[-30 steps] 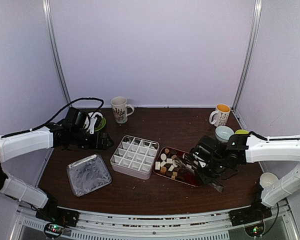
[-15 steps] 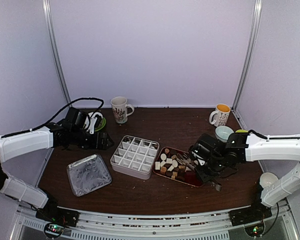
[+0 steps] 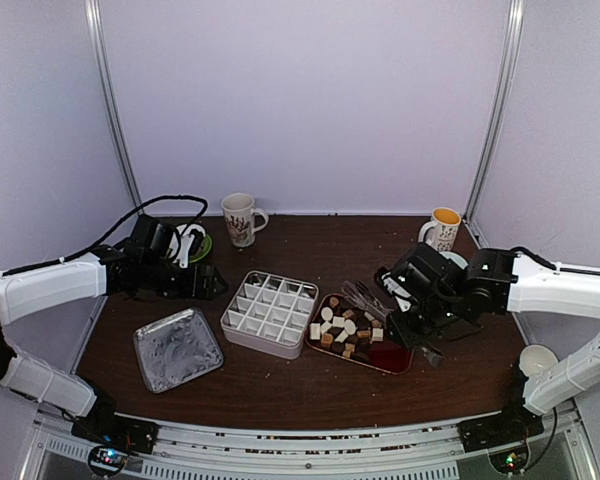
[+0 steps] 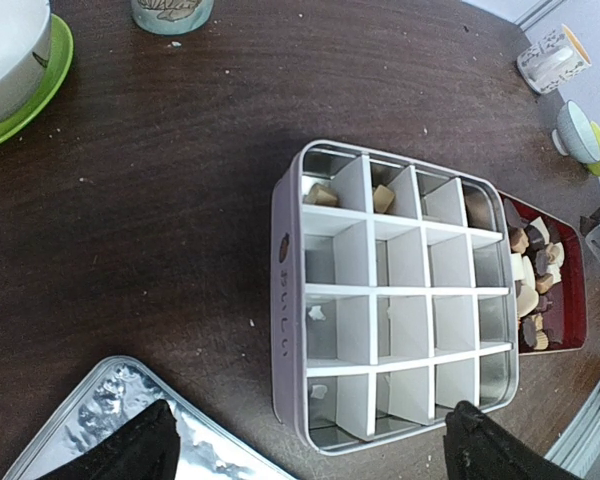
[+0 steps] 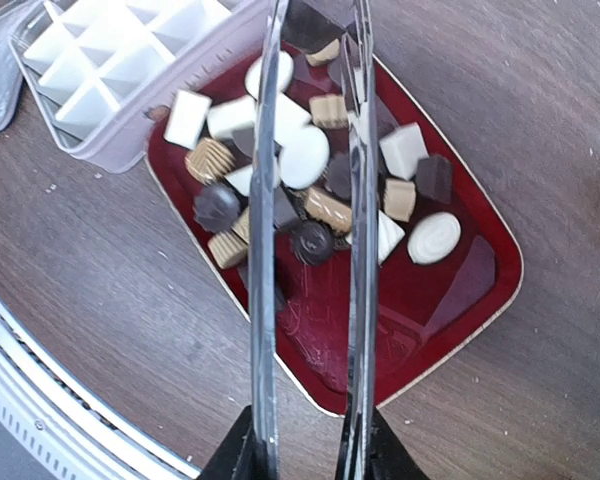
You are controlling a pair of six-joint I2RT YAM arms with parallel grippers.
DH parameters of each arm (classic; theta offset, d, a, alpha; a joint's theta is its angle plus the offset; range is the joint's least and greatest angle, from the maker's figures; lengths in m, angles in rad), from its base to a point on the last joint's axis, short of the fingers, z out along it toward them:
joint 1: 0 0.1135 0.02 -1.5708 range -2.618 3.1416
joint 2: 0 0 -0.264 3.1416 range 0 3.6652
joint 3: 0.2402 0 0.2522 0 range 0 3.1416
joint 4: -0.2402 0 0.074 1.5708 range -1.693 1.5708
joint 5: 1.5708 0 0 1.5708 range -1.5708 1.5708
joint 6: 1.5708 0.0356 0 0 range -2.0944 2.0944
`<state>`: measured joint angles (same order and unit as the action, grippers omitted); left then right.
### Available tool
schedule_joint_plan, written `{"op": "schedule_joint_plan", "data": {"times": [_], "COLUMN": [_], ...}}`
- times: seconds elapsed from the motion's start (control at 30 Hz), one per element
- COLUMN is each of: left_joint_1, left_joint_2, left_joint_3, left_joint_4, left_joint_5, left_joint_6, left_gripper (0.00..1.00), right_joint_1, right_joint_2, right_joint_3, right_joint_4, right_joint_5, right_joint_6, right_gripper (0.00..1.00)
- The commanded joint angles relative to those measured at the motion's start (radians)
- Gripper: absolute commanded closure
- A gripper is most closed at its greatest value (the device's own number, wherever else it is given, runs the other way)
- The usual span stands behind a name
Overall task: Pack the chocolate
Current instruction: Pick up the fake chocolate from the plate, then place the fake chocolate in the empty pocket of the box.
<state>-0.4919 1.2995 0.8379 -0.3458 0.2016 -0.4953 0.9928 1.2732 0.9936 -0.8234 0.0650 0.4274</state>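
The chocolate is a heap of small white, tan and dark pieces in a red tray, also in the right wrist view. My right gripper is shut on long metal tongs, held above the tray with their arms apart over the pieces. The white divided box stands left of the tray; a few pieces lie in its far cells. My left gripper is open and empty, left of the box.
A foil lid lies at the front left. A white bowl on a green plate and a patterned mug stand at the back left. An orange-lined mug is back right. A white cup is far right.
My right arm has lifted and drawn back towards the far side, raising the tongs off the low end of the tray. The left arm has not moved.
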Motion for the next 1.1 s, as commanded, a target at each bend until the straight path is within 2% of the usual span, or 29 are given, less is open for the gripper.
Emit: {"op": "schedule_joint_plan", "data": {"times": [0.0, 0.33, 0.7, 0.93, 1.07], "left_joint_1": [-0.001, -0.001, -0.001, 0.0, 0.0], "left_joint_2": [-0.004, -0.013, -0.014, -0.007, -0.008], "left_joint_3": [0.009, 0.001, 0.002, 0.006, 0.006], "left_joint_4": [0.026, 0.018, 0.01, 0.01, 0.007], "left_joint_5": [0.007, 0.012, 0.011, 0.01, 0.009], "left_joint_6": [0.011, 0.01, 0.019, 0.021, 0.021], "left_gripper": [0.05, 0.05, 0.05, 0.05, 0.05], "right_joint_1": [0.008, 0.062, 0.071, 0.072, 0.072], "right_joint_2": [0.062, 0.229, 0.322, 0.336, 0.335], "right_joint_3": [0.082, 0.227, 0.276, 0.295, 0.298], "right_joint_4": [0.046, 0.048, 0.023, 0.022, 0.022], "right_joint_5": [-0.033, -0.049, -0.011, 0.002, 0.009], "right_joint_6": [-0.047, -0.099, -0.094, -0.094, -0.092], "right_gripper": [0.71, 0.71, 0.67, 0.56, 0.55]}}
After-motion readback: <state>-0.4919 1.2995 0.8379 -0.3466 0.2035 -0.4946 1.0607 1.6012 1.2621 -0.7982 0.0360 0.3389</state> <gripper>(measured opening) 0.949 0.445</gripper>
